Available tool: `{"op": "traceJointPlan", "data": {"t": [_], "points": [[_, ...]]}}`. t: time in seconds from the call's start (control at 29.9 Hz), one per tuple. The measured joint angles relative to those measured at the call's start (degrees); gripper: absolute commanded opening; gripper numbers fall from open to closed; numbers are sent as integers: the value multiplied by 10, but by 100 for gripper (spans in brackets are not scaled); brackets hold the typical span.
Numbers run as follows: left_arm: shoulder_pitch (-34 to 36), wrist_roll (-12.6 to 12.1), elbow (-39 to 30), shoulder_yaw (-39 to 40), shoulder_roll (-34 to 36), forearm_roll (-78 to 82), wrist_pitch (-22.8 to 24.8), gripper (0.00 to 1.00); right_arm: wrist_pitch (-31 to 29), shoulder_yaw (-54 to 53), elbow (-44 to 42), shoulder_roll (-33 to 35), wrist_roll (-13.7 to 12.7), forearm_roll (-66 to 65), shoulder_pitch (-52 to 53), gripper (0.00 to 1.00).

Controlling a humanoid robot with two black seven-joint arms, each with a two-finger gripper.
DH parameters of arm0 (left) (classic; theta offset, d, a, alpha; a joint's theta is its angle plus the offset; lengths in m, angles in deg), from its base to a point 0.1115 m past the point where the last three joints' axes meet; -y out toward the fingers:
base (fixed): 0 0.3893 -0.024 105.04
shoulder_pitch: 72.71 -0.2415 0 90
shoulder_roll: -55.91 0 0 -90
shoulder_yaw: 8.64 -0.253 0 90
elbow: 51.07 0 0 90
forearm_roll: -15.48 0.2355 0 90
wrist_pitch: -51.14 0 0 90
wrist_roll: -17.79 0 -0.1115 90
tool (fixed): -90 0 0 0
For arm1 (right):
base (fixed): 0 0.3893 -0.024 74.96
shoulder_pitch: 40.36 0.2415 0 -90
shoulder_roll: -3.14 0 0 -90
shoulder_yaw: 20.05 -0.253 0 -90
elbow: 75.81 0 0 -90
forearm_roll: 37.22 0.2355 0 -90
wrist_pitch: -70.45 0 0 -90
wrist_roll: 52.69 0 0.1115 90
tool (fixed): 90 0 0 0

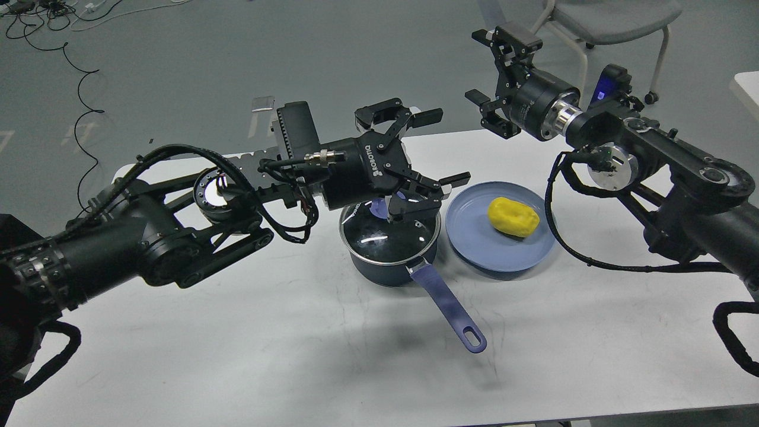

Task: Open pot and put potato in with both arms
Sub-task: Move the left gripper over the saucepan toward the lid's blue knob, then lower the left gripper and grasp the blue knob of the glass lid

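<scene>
A dark blue pot (386,268) with a purple handle (452,310) stands mid-table, its glass lid (385,237) on and the purple knob (379,207) partly hidden. My left gripper (443,146) is open, hanging above the pot's far right rim and the gap to the plate, holding nothing. A yellow potato (513,216) lies on a blue plate (480,249) right of the pot. My right gripper (486,68) is open and empty, raised beyond the table's far edge, above and behind the plate.
The white table (284,344) carries only the pot and plate. A grey chair (611,24) stands on the floor behind the right arm. Cables (77,77) lie on the floor at far left. Another white surface edge (748,89) shows at far right.
</scene>
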Motion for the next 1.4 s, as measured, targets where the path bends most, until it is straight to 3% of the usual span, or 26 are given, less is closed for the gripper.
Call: {"op": "traceJointPlan", "data": {"t": [0.43, 0.63, 1.0, 1.2, 1.4], "points": [[-9, 0, 5, -32, -6, -5, 3, 97, -9, -11, -17, 0, -12, 5, -5, 100], [-11, 0, 40, -33, -5, -24, 3, 97, -47, -30, -19, 8, -29, 7, -34, 100], [-37, 0, 93, -53, -7, -105, 8, 97, -65, -47, -51, 19, -24, 8, -85, 100], [-63, 0, 147, -55, -12, -99, -12, 97, -63, -55, -58, 22, -24, 9, -89, 100], [-73, 0, 153, -82, -12, -96, -42, 97, -63, -56, -58, 24, -24, 9, -90, 100]]}}
